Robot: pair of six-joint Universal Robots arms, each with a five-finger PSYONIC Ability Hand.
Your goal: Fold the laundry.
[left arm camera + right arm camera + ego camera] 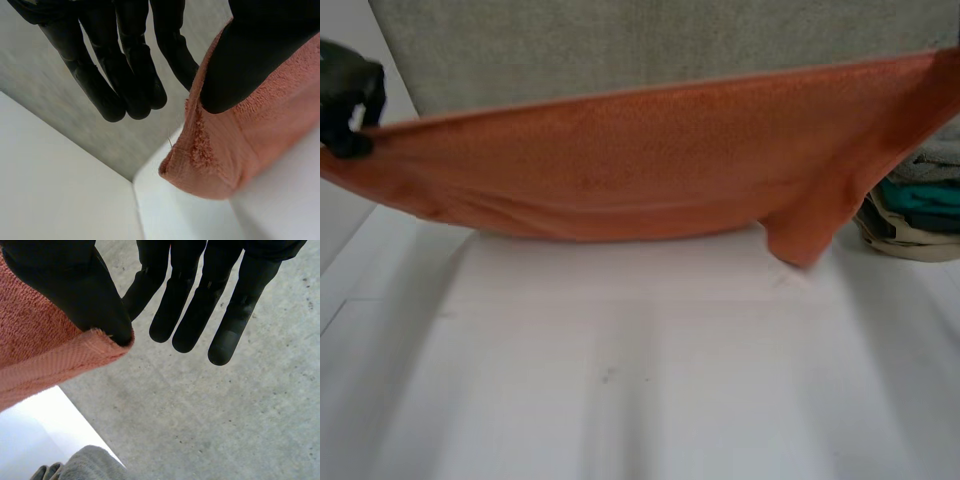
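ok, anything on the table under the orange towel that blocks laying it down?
Nothing visible. The orange towel hangs stretched between the left hand and right hand, over bare white table. The laundry pile sits off at the towel's right end, beside the landing spot.

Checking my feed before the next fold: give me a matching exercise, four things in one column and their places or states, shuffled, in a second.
Things:
1 orange towel
2 left hand
3 right hand
4 laundry pile

States:
a sits on the table beside the towel's right end
b thumb pinches the towel's left corner
c stretched between the two hands
d thumb pinches the towel's right corner

Pairs: 1-c; 2-b; 3-d; 4-a
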